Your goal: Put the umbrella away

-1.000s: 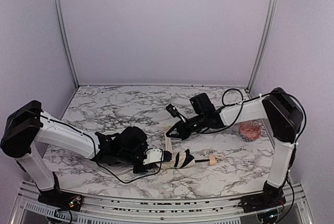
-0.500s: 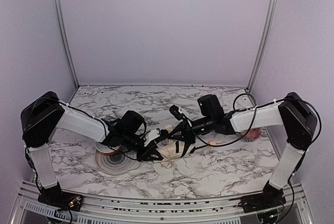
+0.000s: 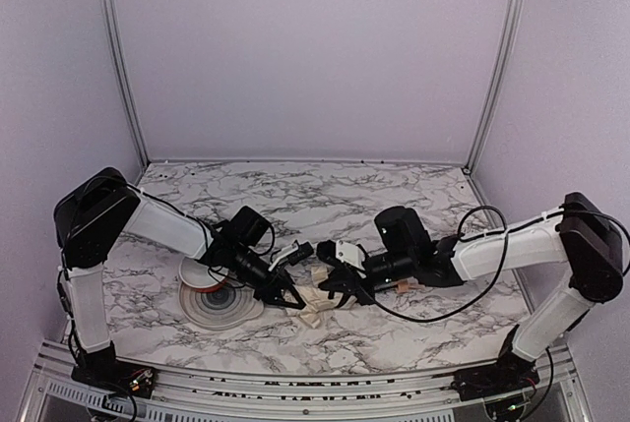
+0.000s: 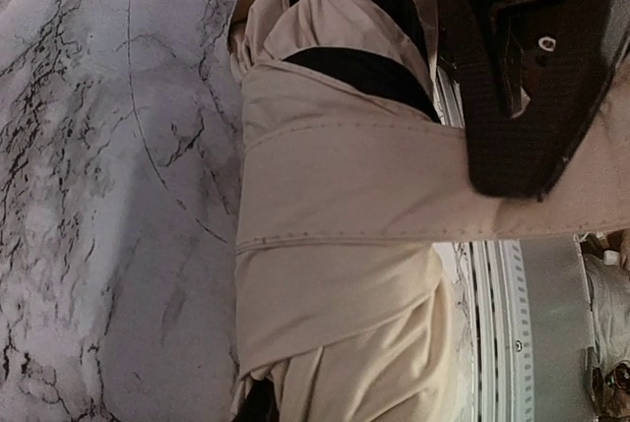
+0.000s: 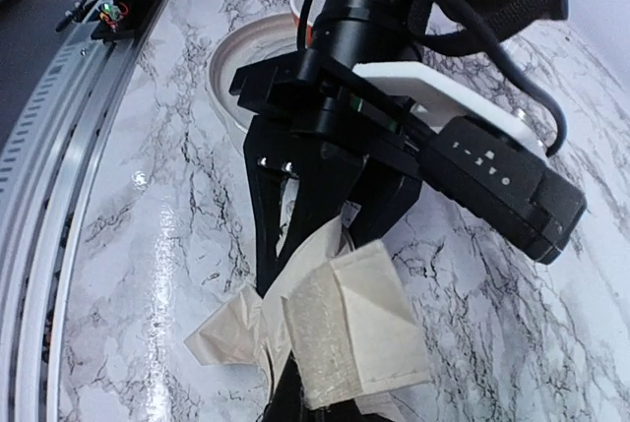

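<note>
The umbrella (image 3: 313,306) lies folded on the marble between both grippers, cream fabric bunched with black lining showing (image 4: 335,294). Its tan handle (image 3: 403,287) peeks out behind the right wrist. My left gripper (image 3: 288,296) comes in from the left, and its black fingers (image 5: 271,235) straddle and pinch the fabric bundle. My right gripper (image 3: 327,287) comes in from the right, shut on the umbrella's strap (image 4: 354,186). The strap crosses the bundle, and its velcro tab (image 5: 354,329) stands up.
A white bowl with a red base (image 3: 195,277) and a flat grey plate (image 3: 224,309) sit just left of the left gripper. The metal rail at the table's front edge (image 4: 512,343) runs close by the umbrella. A reddish object sits partly hidden behind the right arm.
Both grippers have closed in on the umbrella from either side. The right arm moved toward the front. The left arm swung back, uncovering the bowl and plate. The fabric is now bunched.
</note>
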You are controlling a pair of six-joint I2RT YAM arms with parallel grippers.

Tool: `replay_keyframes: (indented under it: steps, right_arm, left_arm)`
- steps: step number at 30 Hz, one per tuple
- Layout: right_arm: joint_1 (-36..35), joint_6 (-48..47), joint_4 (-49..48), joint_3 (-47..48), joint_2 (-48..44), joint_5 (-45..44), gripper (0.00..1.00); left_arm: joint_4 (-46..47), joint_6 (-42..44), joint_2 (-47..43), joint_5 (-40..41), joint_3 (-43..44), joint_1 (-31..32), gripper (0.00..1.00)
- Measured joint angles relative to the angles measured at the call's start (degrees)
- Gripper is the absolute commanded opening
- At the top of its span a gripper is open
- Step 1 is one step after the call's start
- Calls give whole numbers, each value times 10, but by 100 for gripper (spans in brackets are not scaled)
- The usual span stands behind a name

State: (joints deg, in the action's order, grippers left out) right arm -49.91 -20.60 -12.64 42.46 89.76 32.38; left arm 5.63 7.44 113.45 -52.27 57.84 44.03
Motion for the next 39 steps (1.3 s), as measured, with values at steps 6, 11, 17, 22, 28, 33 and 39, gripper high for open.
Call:
replay_keyframes:
  steps: [6, 11, 17, 22, 28, 33, 39]
  right_arm:
    - [-96, -109, -10, -45, -32, -185, 1]
    - [-161, -174, -31, -63, -28, -293, 2]
    - [-226, -226, -45, -65, 17, -355, 6]
    - [-253, -245, -62, -72, 72, -395, 2]
    - [-250, -230, -66, -79, 62, -441, 8]
    - [-243, -178, -47, -78, -51, -430, 35]
    - [-126, -70, -71, -48, -242, -384, 89]
  left_arm:
    - [-41, 1, 1, -9, 7, -3, 0]
    - [-69, 1, 1, -13, 14, -15, 0]
    - [-82, -9, 3, 4, 26, -33, 0]
    - [-72, -17, 4, 34, 35, -67, 0]
    - [-71, -12, 3, 38, 34, -67, 0]
    - [-75, 6, 0, 47, 34, -59, 0]
    - [-79, 75, -35, 147, 22, 20, 0]
